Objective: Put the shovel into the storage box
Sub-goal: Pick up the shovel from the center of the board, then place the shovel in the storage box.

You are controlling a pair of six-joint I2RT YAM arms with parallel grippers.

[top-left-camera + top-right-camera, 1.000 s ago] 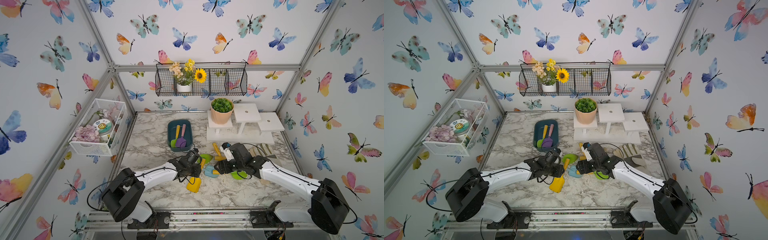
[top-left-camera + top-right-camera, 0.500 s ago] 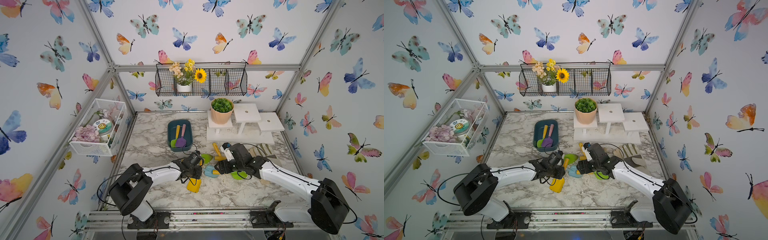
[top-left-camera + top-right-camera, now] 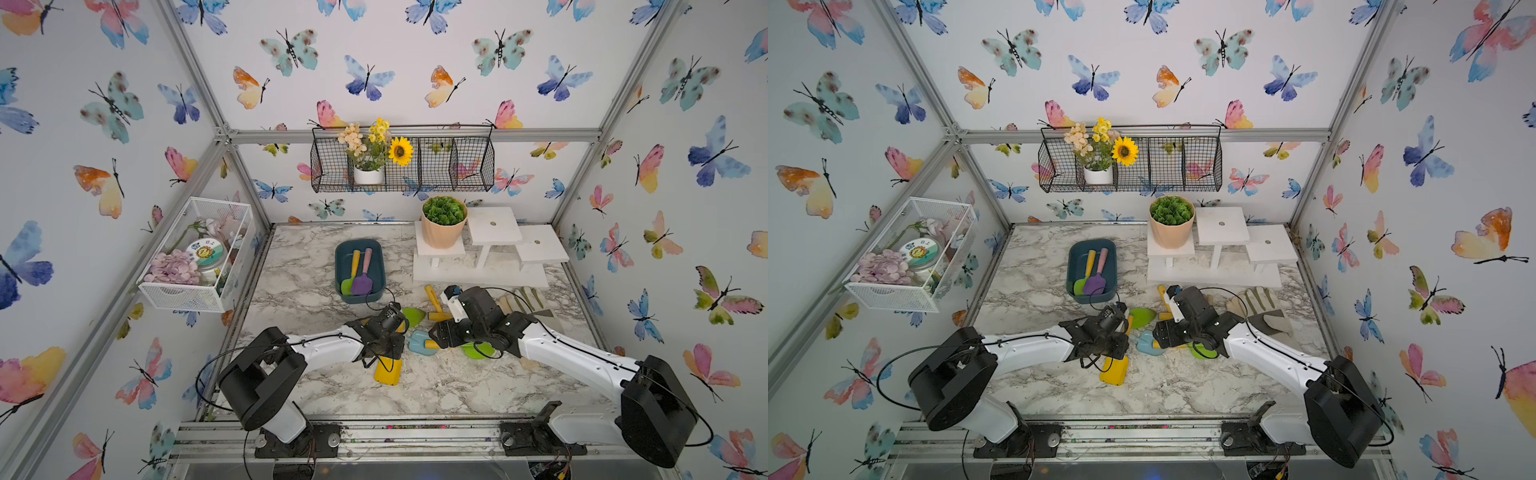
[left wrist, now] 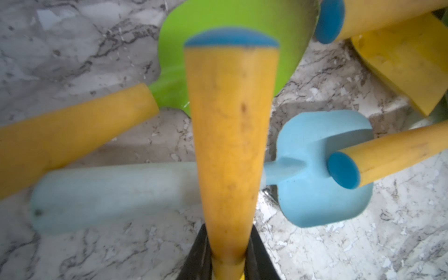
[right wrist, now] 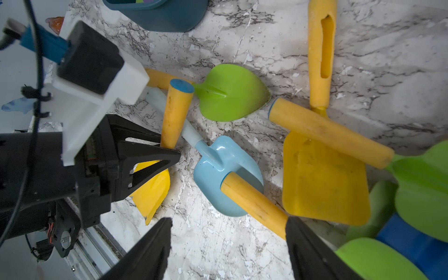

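grasp step: the yellow plastic shovel with a blue-capped handle (image 5: 175, 114) is gripped by the left gripper (image 5: 171, 155).
its jaws are clamped on the handle just above the blade, which seems to rest on the marble tabletop (image 3: 299, 291). the right gripper (image 5: 228, 219) is held with jaws apart, nothing clamped. next, a lift clear of the neighbouring shovels and a carry to the nearby dark teal rectangular plastic storage box (image 3: 338, 270) are called for.
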